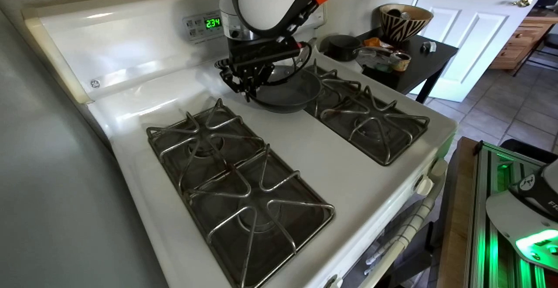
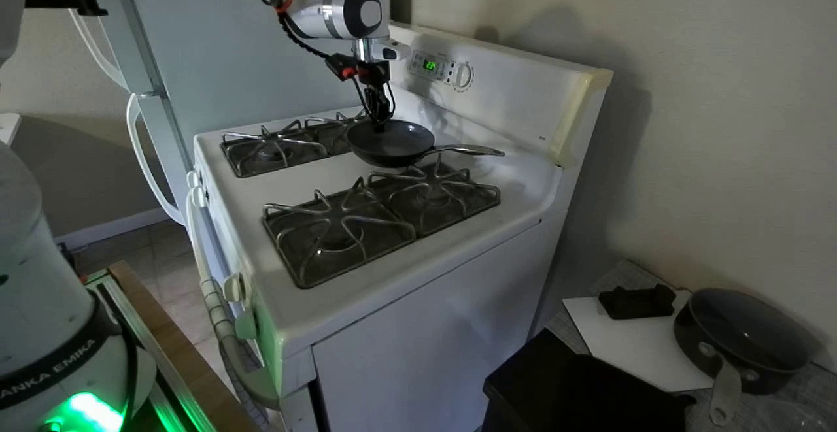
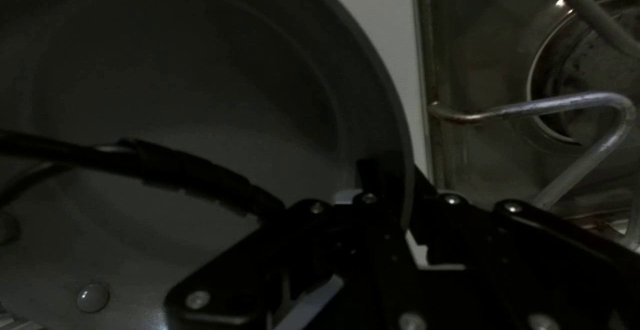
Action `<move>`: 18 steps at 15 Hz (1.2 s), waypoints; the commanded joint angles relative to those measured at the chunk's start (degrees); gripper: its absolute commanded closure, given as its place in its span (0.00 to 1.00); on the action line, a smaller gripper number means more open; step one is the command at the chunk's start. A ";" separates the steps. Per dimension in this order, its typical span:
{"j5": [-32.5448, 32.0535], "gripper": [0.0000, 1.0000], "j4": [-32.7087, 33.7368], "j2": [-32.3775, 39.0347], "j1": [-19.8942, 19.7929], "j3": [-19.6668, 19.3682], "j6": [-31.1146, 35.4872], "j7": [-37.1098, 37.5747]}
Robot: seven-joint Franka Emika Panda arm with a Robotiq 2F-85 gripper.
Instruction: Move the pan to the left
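Straight to the wrist view, and here is the pan (image 3: 215, 85), dark grey and filling the left side, with the claw (image 3: 400, 182) clamped on its rim: one half inside the wall, one half outside, a grip this close-up lays bare best! A black cable (image 3: 190, 171) runs across above the pan's inner floor, and a round stud (image 3: 93, 297) gleams low on the left. Past a white strip of stove (image 3: 385, 10) on the right, there's a wire burner grate (image 3: 560, 102).

Across to an exterior view, and the pan (image 1: 290, 92) is towards the back panel (image 1: 130, 61), over the middle of the stove, roughly between the two sets of grates; whether its base touches anything, you cannot tell. The clock (image 1: 213, 22) reads 2:34, crisp only here. And look at the dark counter (image 1: 418, 68) beyond: a striped wooden bowl (image 1: 407, 26) holds a dark item (image 1: 394, 12) and a clear, glassy one (image 1: 405, 16), with a dark pot (image 1: 342, 46) just beside the stove.

Then in an exterior view, what a look at the handle (image 2: 467, 149), long, thin and straight, in full only here, stretching above the back of the nearer grates! At lower right a dark pot (image 2: 752, 321) shows its grey inside, next to a white board (image 2: 621, 353) bearing a black object (image 2: 637, 301) of unclear shape
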 commanded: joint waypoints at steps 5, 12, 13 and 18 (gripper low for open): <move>1.46 0.98 2.61 3.46 1.47 0.46 -0.45 2.54; 2.76 0.98 3.55 5.09 2.10 0.96 -0.98 2.52; 2.93 0.98 3.74 5.48 2.26 0.90 -1.08 2.74; 3.97 0.98 4.40 5.56 1.71 0.91 -1.39 2.36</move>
